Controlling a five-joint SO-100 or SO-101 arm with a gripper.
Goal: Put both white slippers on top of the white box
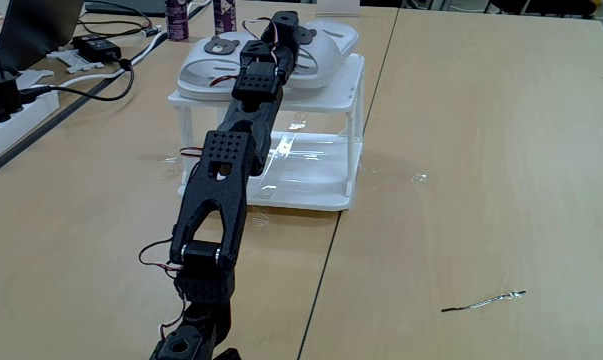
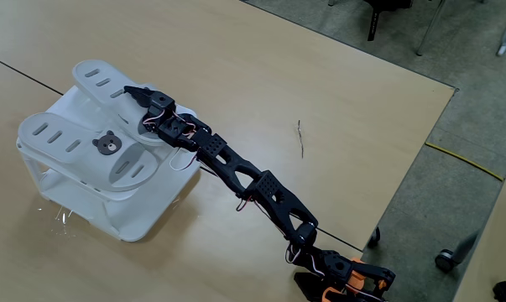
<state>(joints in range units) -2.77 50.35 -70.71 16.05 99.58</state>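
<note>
- The white slippers lie side by side on the flat top of the white box (image 2: 139, 220); in a fixed view we see the nearer slipper (image 2: 80, 155) with its bear face badge (image 2: 108, 144) and the farther slipper (image 2: 110, 84) beside it, the two touching along their inner edges.
- In a fixed view from above the table we see one slipper (image 1: 203, 62) at the left of the box top (image 1: 191, 97) and the other slipper (image 1: 333, 45) at the right, with the arm crossing between them.
- We see both slippers overhanging the edges of the box top a little.
- The box stands on a light wooden table (image 1: 481, 150), its glossy lower shelf (image 1: 301, 180) bare and reflecting light.
- The black arm (image 2: 253, 180) stretches out from its base at the table's edge, low and nearly straight, reaching over the box.
- The gripper (image 2: 135, 91) rests over the strap of the farther slipper; its tip points toward the heel end.
- We cannot tell whether the fingers are apart, together or clamped on the slipper: they are dark, small and seen edge on in both fixed views.
- In a fixed view we see a power strip with cables (image 1: 11, 95) at the left and two purple bottles (image 1: 177, 18) behind the box.
- A thin twig-like scrap (image 1: 486, 300) lies on the table, well apart from the box.
</note>
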